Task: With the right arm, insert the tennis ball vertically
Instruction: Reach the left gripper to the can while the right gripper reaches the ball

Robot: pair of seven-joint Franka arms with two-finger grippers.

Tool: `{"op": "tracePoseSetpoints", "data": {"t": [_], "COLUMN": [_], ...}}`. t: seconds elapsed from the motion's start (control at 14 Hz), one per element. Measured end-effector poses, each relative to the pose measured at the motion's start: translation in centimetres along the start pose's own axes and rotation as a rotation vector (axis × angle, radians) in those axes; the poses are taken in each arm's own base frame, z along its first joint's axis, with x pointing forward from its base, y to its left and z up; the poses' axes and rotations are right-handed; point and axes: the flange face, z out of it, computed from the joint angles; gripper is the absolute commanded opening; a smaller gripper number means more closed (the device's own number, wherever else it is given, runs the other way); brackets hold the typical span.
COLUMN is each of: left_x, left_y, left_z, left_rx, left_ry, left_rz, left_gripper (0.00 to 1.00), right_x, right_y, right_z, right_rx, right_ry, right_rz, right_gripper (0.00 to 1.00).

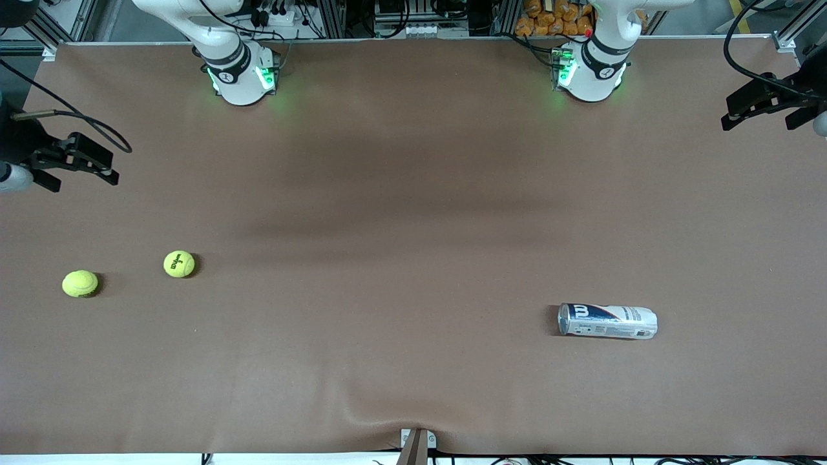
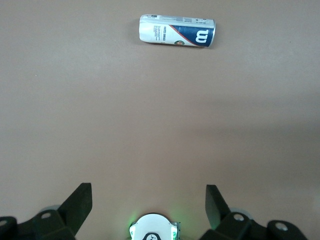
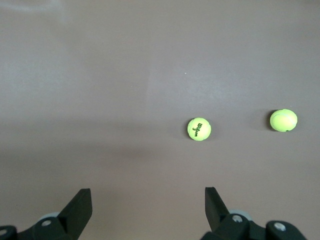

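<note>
The brown tabletop (image 1: 413, 258) carries a ball can (image 1: 607, 321) lying on its side toward the left arm's end, well apart from the left gripper (image 1: 762, 106), which hangs with jaws apart and empty. The right gripper (image 1: 74, 161) hangs over its own end, jaws apart and empty; near it lie the printed tennis ball (image 1: 179, 264) and, beside that, a plain tennis ball (image 1: 80, 283).

Bare table (image 1: 413, 258) round both balls (image 1: 179, 264) & lying can (image 1: 607, 321); approach unobstructed.
</note>
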Motion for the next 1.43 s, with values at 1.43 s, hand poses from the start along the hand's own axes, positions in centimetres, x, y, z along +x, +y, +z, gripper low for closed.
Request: {"op": "tracePoseSetpoints", "data": {"t": [1.43], "left_x": [8.4], "left_y": [7.4], "left_z": [15.9], "left_rx": [0.073], "left_ry": [-0.259], "left_rz": [0.346], "left_gripper": [1.0], "right_x": [-0.1], "right_y": [4.1], "right_z": [6.3], "right_rx": [-0.029], "right_ry": [-0.048], "right_rz": [0.062], "right_gripper": [1.0]}}
